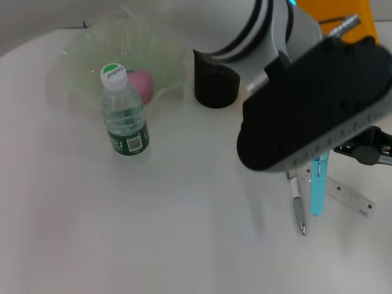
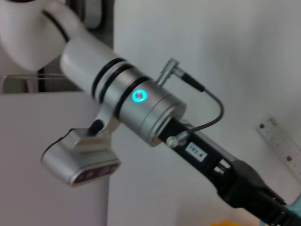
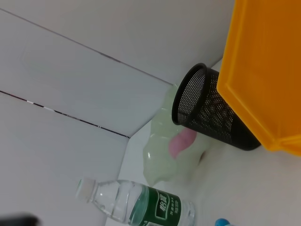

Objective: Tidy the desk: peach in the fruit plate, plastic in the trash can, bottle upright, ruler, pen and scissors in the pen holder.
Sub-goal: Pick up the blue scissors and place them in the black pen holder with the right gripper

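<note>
The pink peach (image 1: 141,84) lies in the pale green fruit plate (image 1: 82,58) at the back left. The water bottle (image 1: 124,116) stands upright in front of the plate. The black mesh pen holder (image 1: 215,86) stands at the back centre and looks empty from the right wrist view (image 3: 211,117). A pen (image 1: 298,208) and a clear ruler (image 1: 350,197) lie at the right. My right gripper (image 1: 367,150) hangs over them, holding a blue-handled tool, probably the scissors, and partly hidden by the left gripper. No plastic trash shows. The left gripper is close to the head camera.
The orange trash can (image 1: 343,18) stands at the back right, beside the pen holder. The black left gripper covers much of the right side of the white table (image 1: 184,233). The left wrist view shows the right arm (image 2: 141,103) and the ruler (image 2: 282,143).
</note>
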`<action>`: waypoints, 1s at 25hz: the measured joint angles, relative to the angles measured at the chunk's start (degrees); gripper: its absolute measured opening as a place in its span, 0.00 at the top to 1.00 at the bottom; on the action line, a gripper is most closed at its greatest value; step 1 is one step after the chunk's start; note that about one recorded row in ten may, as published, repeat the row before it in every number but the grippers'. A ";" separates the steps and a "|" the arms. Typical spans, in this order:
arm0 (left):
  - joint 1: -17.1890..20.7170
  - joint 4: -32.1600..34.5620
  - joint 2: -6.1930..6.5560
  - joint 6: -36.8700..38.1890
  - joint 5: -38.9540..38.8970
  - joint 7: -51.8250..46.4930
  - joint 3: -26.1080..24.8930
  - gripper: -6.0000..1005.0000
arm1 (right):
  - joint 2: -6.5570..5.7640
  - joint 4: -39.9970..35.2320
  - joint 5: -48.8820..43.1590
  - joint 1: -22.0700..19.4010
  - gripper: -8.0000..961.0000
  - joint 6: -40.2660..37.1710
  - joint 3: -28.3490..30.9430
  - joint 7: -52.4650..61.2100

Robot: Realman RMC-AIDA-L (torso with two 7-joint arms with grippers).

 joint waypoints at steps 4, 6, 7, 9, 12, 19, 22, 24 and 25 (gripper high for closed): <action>2.22 0.48 0.02 -2.34 -3.03 0.40 -4.00 0.53 | 0.27 0.01 0.00 -0.05 0.92 -0.37 0.00 -0.45; 4.76 1.02 -0.23 -4.66 -6.05 0.91 -8.79 0.53 | 0.35 0.01 0.00 -0.04 0.92 -0.68 -0.01 -0.53; 5.75 1.29 -0.31 -5.54 -7.30 0.95 -10.46 0.53 | 0.39 0.00 0.00 -0.04 0.92 -0.78 -0.02 -0.53; 8.03 2.02 -0.55 -8.02 -10.23 0.83 -13.44 0.53 | 0.46 -0.01 0.07 -0.04 0.92 -0.86 0.00 -0.56; 10.94 2.96 -1.14 -10.92 -14.02 0.47 -17.56 0.53 | 0.49 -0.49 0.72 -0.17 0.91 -1.40 0.17 -0.85; 18.69 0.46 -1.95 -12.78 -39.67 2.58 -33.86 0.52 | 0.47 -2.42 2.34 -0.41 0.90 -4.45 1.86 -1.90; 22.35 -5.76 -1.86 -9.63 -52.16 7.47 -39.67 0.52 | 0.38 -3.93 3.06 -0.38 0.90 -6.61 2.80 -2.65; 25.21 -10.28 -1.97 -7.37 -59.17 10.46 -42.07 0.52 | 0.40 -5.26 4.53 -0.51 0.90 -8.29 2.91 -3.74; 26.65 -12.97 -1.96 -6.33 -62.65 12.02 -42.67 0.52 | 0.41 -5.63 5.40 -0.62 0.90 -9.05 2.92 -4.44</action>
